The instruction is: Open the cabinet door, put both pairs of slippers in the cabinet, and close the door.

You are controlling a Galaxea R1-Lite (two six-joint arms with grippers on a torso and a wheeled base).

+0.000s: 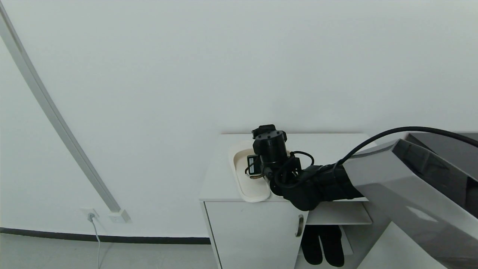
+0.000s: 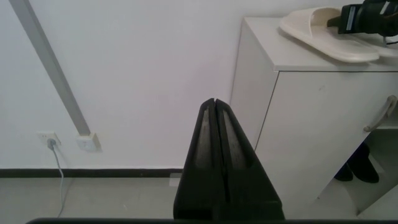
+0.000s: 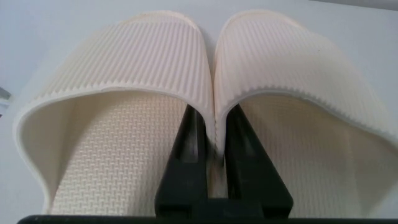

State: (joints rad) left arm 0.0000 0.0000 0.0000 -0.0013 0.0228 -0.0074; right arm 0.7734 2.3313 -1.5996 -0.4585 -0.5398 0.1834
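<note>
Head view: the cream slippers (image 1: 244,185) are lying side by side on top of the cabinet (image 1: 220,188), near its left edge, with the right arm reaching over them. Right wrist view: the right tool (image 3: 213,134) is pinching the two touching inner edges of the uppers, one finger inside each slipper, so the pair is being gripped as one while resting on the top. Below, the black slippers (image 1: 323,244) are sitting in the open compartment beside the door panel (image 1: 254,233) with its handle (image 1: 300,225). On this showing, one pair is stowed, the cream pair is waiting to go in, and the door is not yet closed. Left wrist view: the left tool (image 2: 214,112) is hanging pressed together, holding nothing, well apart from the cabinet. A small label (image 1: 252,164) on the right wrist is too small to read; nothing else legible is appearing.
</note>
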